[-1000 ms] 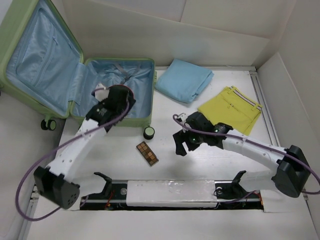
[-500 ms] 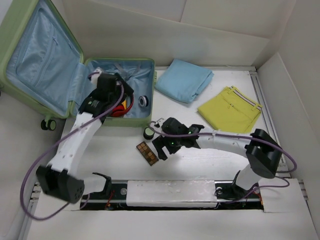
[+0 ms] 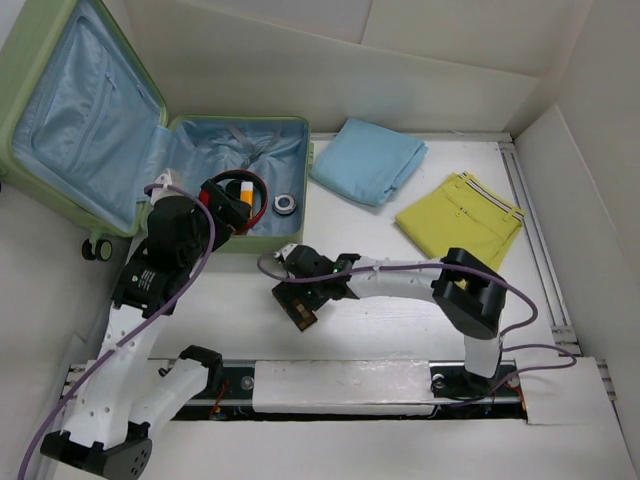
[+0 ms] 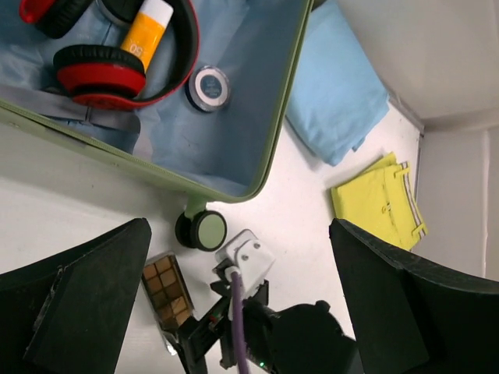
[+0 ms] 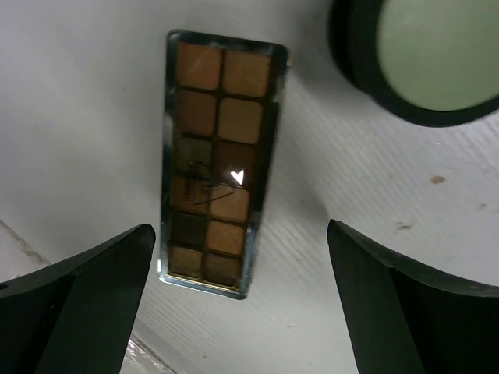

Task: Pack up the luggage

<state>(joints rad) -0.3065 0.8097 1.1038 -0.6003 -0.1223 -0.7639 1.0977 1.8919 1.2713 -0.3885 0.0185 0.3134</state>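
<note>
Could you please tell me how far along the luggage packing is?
Packed: red-and-black headphones, an orange-and-white tube and a small round tin lie in the open pale green hard-shell luggage. In hand: the open right gripper hovers over the brown eyeshadow palette. Remaining: that palette, the folded blue cloth, the folded yellow garment.

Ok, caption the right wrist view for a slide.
Open right gripper poised over an eyeshadow palette on the white table, a luggage wheel at top right.

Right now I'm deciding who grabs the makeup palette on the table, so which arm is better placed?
Right. The right arm hangs directly over the palette, jaws open to either side of it; the left arm sits by the near wall of the suitcase, farther away.
</note>
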